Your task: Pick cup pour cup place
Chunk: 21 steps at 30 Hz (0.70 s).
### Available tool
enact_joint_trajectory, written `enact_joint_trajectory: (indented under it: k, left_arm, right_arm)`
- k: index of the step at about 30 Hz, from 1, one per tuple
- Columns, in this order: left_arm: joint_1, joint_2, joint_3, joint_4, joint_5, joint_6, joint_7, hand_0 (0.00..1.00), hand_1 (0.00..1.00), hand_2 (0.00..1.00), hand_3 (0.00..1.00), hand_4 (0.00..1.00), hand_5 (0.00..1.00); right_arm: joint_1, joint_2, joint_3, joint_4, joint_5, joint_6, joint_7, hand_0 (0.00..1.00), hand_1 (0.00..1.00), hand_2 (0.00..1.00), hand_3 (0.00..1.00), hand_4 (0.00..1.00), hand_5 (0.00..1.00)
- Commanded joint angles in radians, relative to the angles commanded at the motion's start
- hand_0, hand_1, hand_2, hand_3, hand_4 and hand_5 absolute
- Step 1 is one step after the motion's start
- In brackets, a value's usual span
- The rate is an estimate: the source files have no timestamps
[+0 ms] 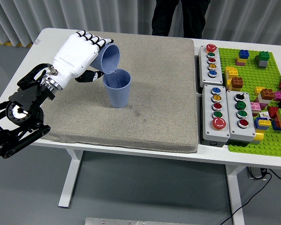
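L arm comes in from the frame's 8 o'clock corner; the left hand (79,54) is white, fingers wrapped round the tilted cup (108,58), i.e. clenched on it and carrying it. That cup lies nearly on its side, mouth facing 4 o'clock, lower lip right over the rim of the standing cup (117,87); can't tell if the two rims touch or just clear. The standing cup sits upright on the grey mat (159,98), at about 8 o'clock from mat centre. Looks like mid-pour, so the place step isn't done yet.

Risks, as I judge them:
- Lip drifts toward 9 o'clock → contents miss the mouth and land on the mat.
- Hand drops or pushes toward 3 o'clock → nudges the lower rim; that cup is light, unheld, could tip or skid on the fabric.
- Rolling back upright too fast → drips outside.
- Set-down too close → the carried cup or the thumb below it knocks the standing one.

Further toward 3 o'clock, off the mat: button boxes (223,112) and a green brick plate (253,65) w/ loose bricks, well apart from the pour; no hazard unless the arm swings wide. A person (178,16) stands at 12 o'clock behind the table, hands not visible. R hand not in frame.
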Motion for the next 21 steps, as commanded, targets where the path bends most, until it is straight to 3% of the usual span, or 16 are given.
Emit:
enact_joint_trajectory:
  k: [21]
  left_arm:
    - [-0.046, 0.031, 0.067, -0.003, 0.0, -0.004, 0.027, 0.646, 0.619, 0.638, 0.645, 0.649, 0.117]
  right_arm:
    - [-0.004, 0.0, -0.002, 0.0, 0.005, -0.001, 0.0, 0.696, 0.683, 0.619, 0.602, 0.017, 0.178]
